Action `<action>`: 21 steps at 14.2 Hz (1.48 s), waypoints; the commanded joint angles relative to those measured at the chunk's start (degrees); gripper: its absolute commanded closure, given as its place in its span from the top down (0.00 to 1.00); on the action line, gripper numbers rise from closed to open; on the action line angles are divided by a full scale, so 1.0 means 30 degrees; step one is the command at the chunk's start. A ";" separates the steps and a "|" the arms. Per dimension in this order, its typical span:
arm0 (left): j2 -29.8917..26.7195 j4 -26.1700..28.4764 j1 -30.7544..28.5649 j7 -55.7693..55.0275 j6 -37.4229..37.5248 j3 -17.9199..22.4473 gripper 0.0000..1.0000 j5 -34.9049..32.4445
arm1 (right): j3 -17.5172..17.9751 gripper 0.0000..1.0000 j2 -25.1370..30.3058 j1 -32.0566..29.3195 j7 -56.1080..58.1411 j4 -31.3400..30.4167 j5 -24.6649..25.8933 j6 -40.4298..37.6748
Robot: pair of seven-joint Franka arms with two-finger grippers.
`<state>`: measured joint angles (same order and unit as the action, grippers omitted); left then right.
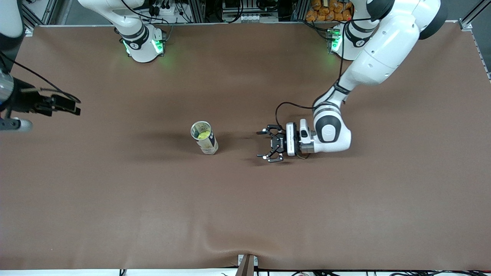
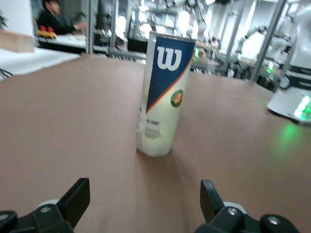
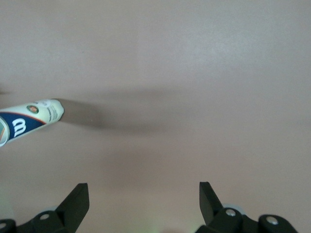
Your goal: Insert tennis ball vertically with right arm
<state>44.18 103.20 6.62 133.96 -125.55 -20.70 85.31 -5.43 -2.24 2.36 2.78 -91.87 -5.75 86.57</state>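
A tennis ball can [image 1: 205,138] stands upright on the brown table, its top open, with a yellow-green tennis ball [image 1: 203,134] inside. The can has a blue and white label and also shows in the left wrist view [image 2: 163,94] and the right wrist view [image 3: 31,119]. My right gripper [image 1: 73,106] is up in the air over the right arm's end of the table, open and empty [image 3: 143,194]. My left gripper [image 1: 261,144] is low over the table beside the can, toward the left arm's end, pointing at it, open and empty [image 2: 145,196].
The brown mat [image 1: 245,214] covers the whole table. The two arm bases [image 1: 144,46] [image 1: 345,42] stand along the table's edge farthest from the front camera. A small bracket [image 1: 247,264] sits at the nearest edge.
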 commanded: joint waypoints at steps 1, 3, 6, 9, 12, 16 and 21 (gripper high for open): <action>-0.1833 0.0961 -0.1761 -0.2313 0.0393 -0.0190 1.00 -0.3725 | 0.1394 1.00 0.0919 -0.0377 0.0099 0.0503 0.1995 -0.1139; -0.2188 0.0874 -0.2523 -0.3833 0.1678 -0.0103 1.00 -0.5660 | 0.1808 1.00 0.1213 -0.0640 0.0069 0.0740 0.2239 -0.1465; -0.2189 0.0318 -0.3783 -0.5858 0.2005 -0.0103 1.00 -0.9236 | 0.1665 1.00 0.1098 -0.0642 -0.0047 0.1441 0.2123 -0.1436; -0.2189 -0.0531 -0.4108 -0.7819 0.3059 0.0014 1.00 -1.1203 | 0.1605 1.00 0.1068 -0.0700 -0.0077 0.1473 0.2034 -0.1377; -0.2945 -0.1089 -0.3208 -0.9550 0.3090 0.1179 1.00 -1.2435 | 0.1517 1.00 0.1097 -0.1050 -0.0047 0.1473 0.2034 -0.1261; -0.4793 -0.1701 -0.1827 -1.2333 0.4492 0.4749 1.00 -1.4775 | 0.1517 1.00 0.1097 -0.1052 -0.2148 0.1414 0.2005 -0.0733; -0.5058 -0.5714 -0.1825 -1.6635 0.9526 0.8006 1.00 -1.7095 | 0.1517 1.00 0.1009 -0.1139 -0.2159 0.1502 0.1595 -0.0849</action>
<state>29.19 89.82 0.51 89.50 -102.29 0.04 35.79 -1.51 1.09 -0.11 -3.19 -88.36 -0.24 84.63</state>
